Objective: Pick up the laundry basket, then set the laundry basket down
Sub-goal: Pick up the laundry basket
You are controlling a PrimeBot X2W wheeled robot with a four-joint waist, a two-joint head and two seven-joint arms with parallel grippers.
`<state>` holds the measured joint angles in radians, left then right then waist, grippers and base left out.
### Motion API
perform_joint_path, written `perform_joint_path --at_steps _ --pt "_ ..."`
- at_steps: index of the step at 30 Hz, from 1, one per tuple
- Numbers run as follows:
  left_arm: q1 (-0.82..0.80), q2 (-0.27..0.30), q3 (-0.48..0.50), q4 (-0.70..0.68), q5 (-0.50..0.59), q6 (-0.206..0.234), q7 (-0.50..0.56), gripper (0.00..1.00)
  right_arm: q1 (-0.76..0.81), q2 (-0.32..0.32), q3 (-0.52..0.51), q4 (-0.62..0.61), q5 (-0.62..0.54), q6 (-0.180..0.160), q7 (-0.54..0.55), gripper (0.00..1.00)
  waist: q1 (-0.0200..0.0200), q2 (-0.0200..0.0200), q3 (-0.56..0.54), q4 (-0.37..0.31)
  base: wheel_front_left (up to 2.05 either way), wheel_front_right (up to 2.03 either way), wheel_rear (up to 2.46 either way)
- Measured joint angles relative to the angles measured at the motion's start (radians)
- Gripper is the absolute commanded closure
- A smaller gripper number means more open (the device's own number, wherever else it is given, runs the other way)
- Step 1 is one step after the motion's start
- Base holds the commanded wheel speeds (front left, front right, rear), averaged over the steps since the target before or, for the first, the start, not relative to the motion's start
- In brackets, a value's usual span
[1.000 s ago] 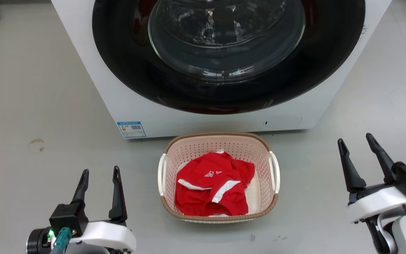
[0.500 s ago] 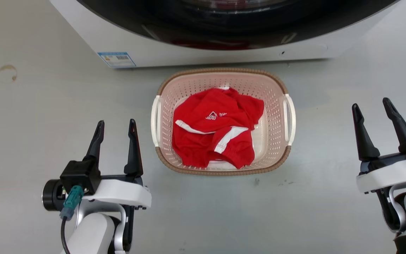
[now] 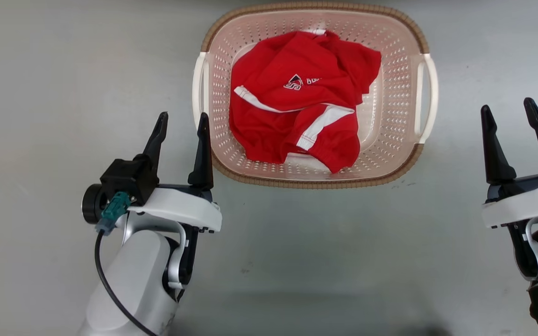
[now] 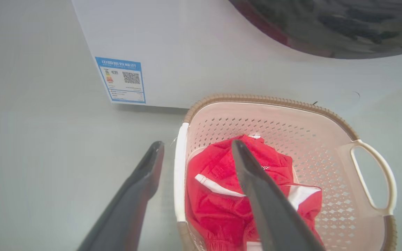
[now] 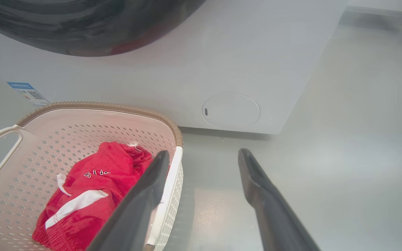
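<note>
The laundry basket (image 3: 315,184) is cream and perforated with a brown rim, and it stands on the floor holding a red garment (image 3: 297,98). My left gripper (image 3: 182,116) is open right beside the basket's white left handle (image 3: 198,88). In the left wrist view that handle (image 4: 180,174) lines up between my left gripper's (image 4: 196,143) fingers. My right gripper (image 3: 507,105) is open, a short gap to the right of the right handle (image 3: 430,98). In the right wrist view my right gripper (image 5: 203,152) hangs over the floor beside the basket (image 5: 99,104). Neither gripper holds anything.
A white washer (image 4: 222,62) with a dark round door stands just behind the basket, a blue label (image 4: 122,80) at its lower corner. It also rises behind the basket in the washer (image 5: 257,69) side of the right wrist view. Grey floor (image 3: 325,261) spreads around the basket.
The head camera has tilted down, so the washer has left its view. Both arms have come forward alongside the basket, the left one up to the left handle. Both grippers stay open.
</note>
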<state>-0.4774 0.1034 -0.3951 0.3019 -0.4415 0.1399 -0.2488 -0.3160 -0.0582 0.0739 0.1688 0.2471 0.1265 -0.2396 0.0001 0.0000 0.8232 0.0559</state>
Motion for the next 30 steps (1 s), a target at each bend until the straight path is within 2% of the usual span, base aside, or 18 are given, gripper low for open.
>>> perform_joint_path --at_steps 6,15,21,30 --pt "-0.087 -0.029 0.039 0.1 0.009 -0.06 -0.004 0.0 -0.072 -0.001 0.019 0.072 0.03 0.0 -0.009 0.0 0.0 0.0 0.068 0.017 0.0 0.0 0.0" --pt "-0.171 -0.062 0.088 0.239 0.039 -0.133 -0.007 0.0 -0.161 -0.001 0.086 0.183 0.094 0.0 -0.009 0.0 0.0 0.0001 0.096 0.024 0.0 0.0 0.0" --pt "-0.24 -0.075 0.104 0.375 0.059 -0.179 -0.007 0.0 -0.236 0.0 0.164 0.279 0.152 0.0 -0.01 0.0 0.0 0.0 0.108 0.02 0.0 0.0 0.0" --pt "-0.37 -0.078 0.145 0.592 0.083 -0.222 -0.007 0.0 -0.389 0.002 0.302 0.48 0.28 0.0 -0.011 0.0 0.0 0.0 0.14 0.002 0.0 0.0 0.0"
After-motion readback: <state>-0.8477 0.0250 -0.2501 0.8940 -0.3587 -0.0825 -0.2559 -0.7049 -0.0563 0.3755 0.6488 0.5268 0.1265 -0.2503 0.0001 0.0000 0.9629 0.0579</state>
